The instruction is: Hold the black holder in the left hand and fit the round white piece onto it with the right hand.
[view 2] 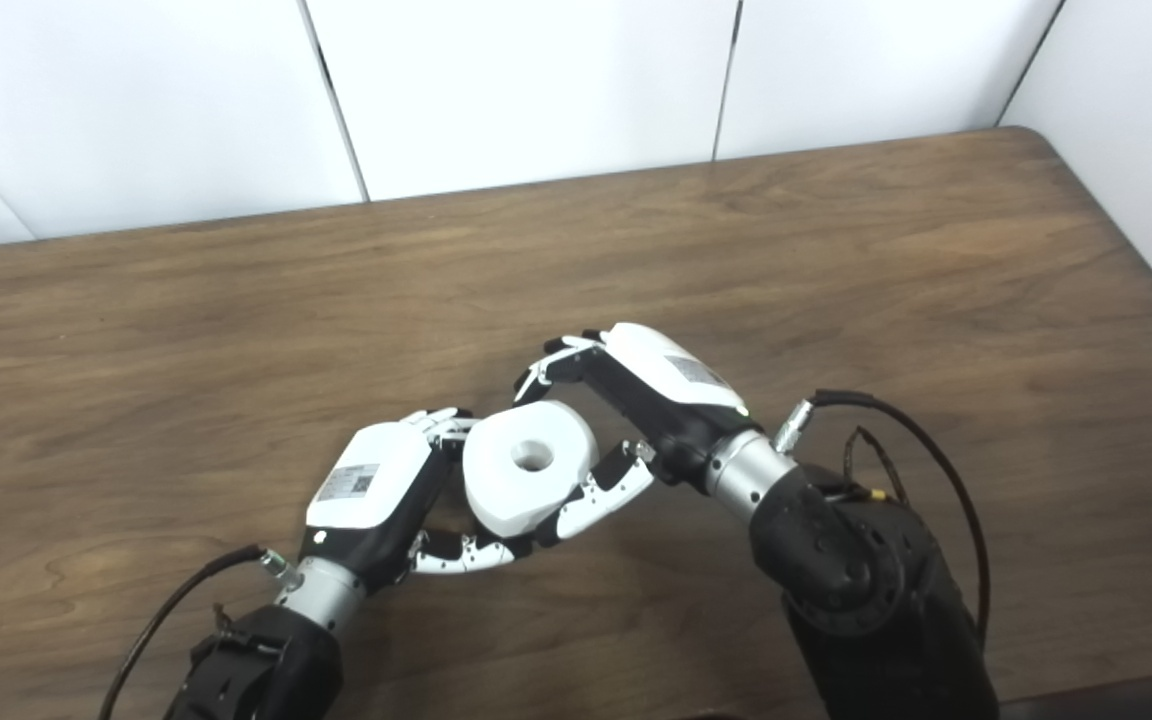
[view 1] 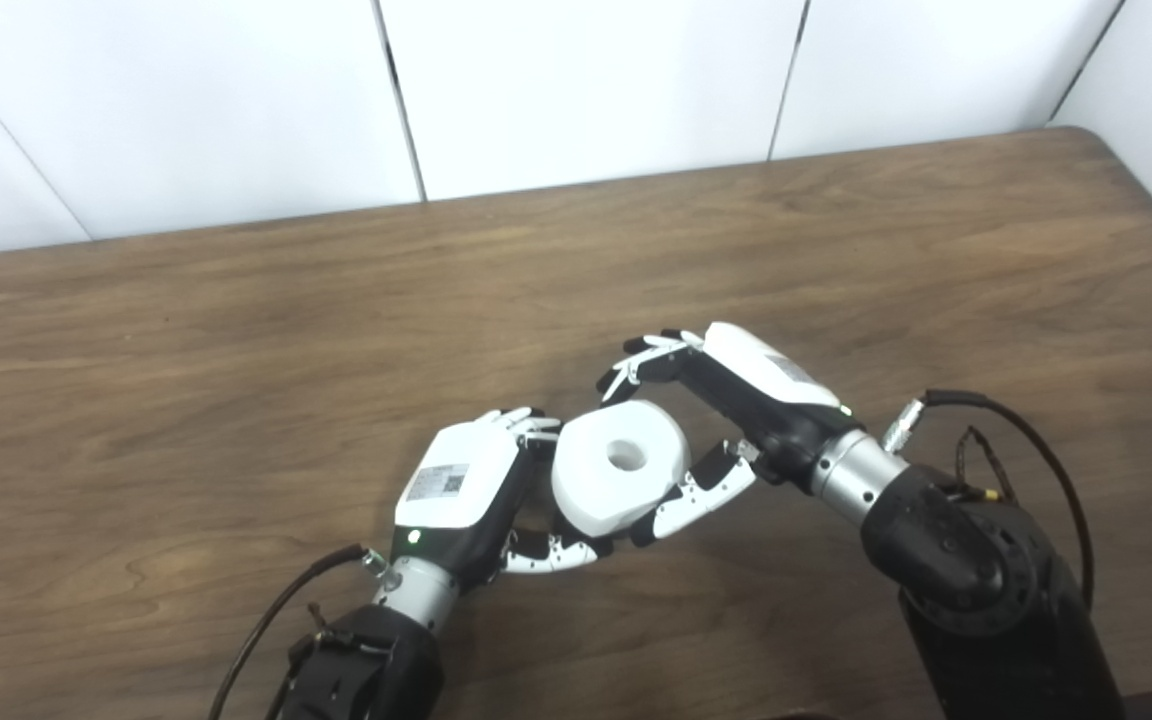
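Brown wood-grain counter [view 1: 836, 250], white panelled wall [view 1: 586, 90] behind. Nearest the camera, just left of the round white piece [view 1: 619, 467]: left robot hand [view 1: 476, 500], back plate up, fingers curled in toward the piece, thumb reaching under its near edge. Closed around something, but black holder not visible; presumably hidden under the piece or inside the grip. Cannot confirm. Round white piece held off the counter between both hands, centre hole facing up and open. Right of the piece and a little beyond: right robot hand [view 2: 616, 420], pinching the piece, thumb on the near right edge, fingers hooked over the far rim.

Risks, as judged: piece tilted slightly, so could jam or seat crooked if pushed down unevenly. Hands crowded together; fingers of one could foul the other and knock the grip loose. Releasing early could drop the piece onto the counter and let it roll.

Farther out: bare wood to the rounded far right corner, wall seams running up.
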### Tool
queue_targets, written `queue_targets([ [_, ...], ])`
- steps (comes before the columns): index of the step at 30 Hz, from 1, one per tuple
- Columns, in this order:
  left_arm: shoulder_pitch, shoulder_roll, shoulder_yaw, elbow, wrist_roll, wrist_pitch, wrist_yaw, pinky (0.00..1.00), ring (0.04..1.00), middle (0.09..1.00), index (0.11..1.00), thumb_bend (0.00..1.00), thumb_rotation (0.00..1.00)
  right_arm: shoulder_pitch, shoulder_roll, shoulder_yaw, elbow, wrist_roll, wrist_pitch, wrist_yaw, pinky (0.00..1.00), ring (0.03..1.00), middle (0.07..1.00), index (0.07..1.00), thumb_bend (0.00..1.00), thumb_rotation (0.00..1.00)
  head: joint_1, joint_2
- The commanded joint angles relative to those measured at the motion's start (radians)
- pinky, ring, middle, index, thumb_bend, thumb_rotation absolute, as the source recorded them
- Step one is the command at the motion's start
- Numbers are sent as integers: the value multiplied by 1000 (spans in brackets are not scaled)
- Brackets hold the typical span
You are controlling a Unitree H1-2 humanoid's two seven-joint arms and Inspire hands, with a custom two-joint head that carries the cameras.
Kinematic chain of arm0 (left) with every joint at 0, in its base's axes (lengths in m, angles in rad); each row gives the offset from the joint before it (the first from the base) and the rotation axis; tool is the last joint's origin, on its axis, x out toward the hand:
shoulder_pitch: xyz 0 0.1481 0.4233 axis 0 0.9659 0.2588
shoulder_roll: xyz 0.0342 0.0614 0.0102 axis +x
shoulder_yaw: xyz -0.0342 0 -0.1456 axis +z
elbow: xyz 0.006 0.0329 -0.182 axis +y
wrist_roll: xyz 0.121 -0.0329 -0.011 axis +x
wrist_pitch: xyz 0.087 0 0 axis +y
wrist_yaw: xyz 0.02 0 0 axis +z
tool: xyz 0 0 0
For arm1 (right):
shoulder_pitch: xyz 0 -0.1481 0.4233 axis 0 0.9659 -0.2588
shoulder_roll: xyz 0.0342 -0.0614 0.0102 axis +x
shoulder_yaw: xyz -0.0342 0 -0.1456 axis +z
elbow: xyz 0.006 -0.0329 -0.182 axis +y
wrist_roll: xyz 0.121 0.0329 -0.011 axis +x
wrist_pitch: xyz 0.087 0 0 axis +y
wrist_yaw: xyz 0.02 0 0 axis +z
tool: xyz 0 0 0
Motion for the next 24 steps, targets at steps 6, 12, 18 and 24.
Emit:
queue_targets([
  [6, 6, -2, -23, 7, 23, 13, -52, 896, 884, 796, 489, 518, 63, 8, -18, 1, -22, 11, -3, -15, 1000, 932, 772, 481, 524, 133, -6, 3],
  [12, 7, 0, -20, 4, 17, 12, -52, 898, 884, 794, 489, 518, 62, 5, -22, 5, -21, 7, -7, -23, 1000, 934, 777, 481, 524, 133, -13, 5],
  [18, 5, 3, -19, 4, 17, 12, -56, 894, 884, 795, 488, 518, 62, 2, -34, -6, -22, 8, -5, -22, 996, 934, 777, 481, 524, 133, -17, 4],
  [24, 7, 5, -16, 7, 9, 7, -49, 892, 884, 794, 488, 518, 62, 3, -45, -18, -20, 11, -3, -25, 887, 935, 779, 482, 524, 133, -20, 5],
])
